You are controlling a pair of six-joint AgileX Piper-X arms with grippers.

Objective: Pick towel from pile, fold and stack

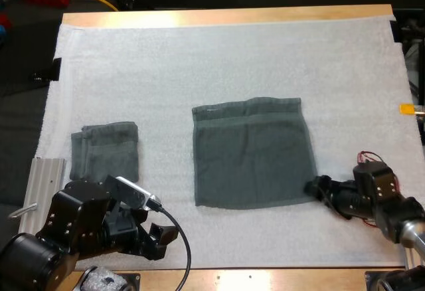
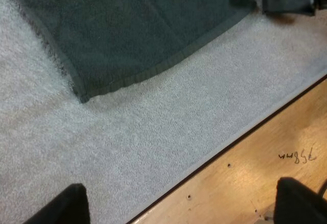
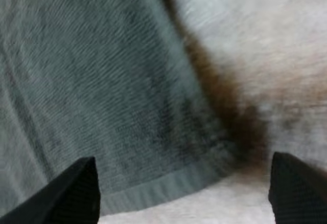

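The right end effector (image 1: 311, 187), fingers spread wide and empty, sits at the flat towel's (image 1: 252, 155) near right corner; the left end effector (image 1: 163, 236), also spread, is farther off.

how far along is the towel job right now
Done: one folded towel sits at the left of the mat. In hand: a second towel lies spread flat mid-mat; the right gripper is open at its near right corner, the left gripper open over the mat's near edge. Left: fold the second towel and stack it on the folded towel.
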